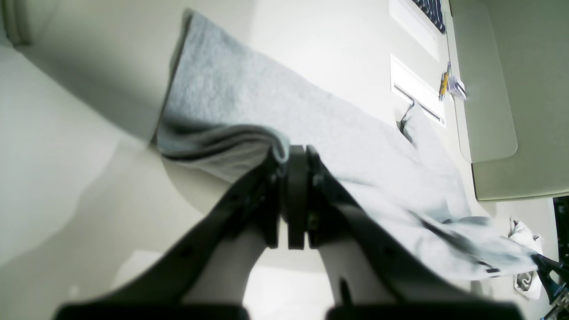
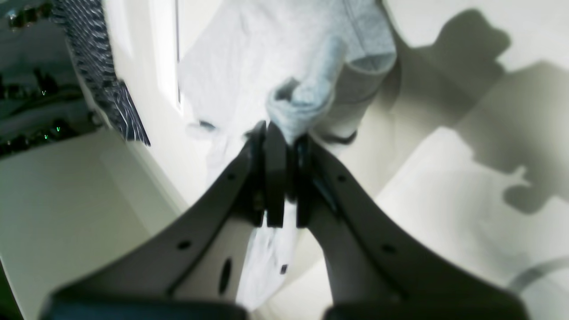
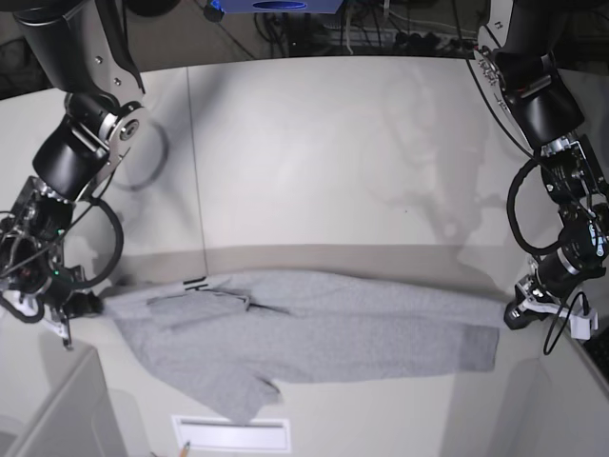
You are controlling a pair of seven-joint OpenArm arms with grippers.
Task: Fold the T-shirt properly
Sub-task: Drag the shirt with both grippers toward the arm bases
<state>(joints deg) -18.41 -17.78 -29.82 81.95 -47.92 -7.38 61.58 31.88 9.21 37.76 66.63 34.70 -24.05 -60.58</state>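
The base view alone takes in the whole table [image 3: 314,143], with the T-shirt [image 3: 314,333] stretched in a long grey band from nine o'clock to three o'clock, its lower part sagging toward six o'clock. The wrist views show close cloth and jaws. The left wrist view adds a pen [image 1: 443,86] lying on the table's edge at two o'clock. The left gripper [image 1: 297,153], at three o'clock in the base view, has its jaws pressed together on a bunched fold of the shirt. The right gripper [image 2: 280,133], at nine o'clock there, is likewise clamped on a rolled edge of grey fabric.
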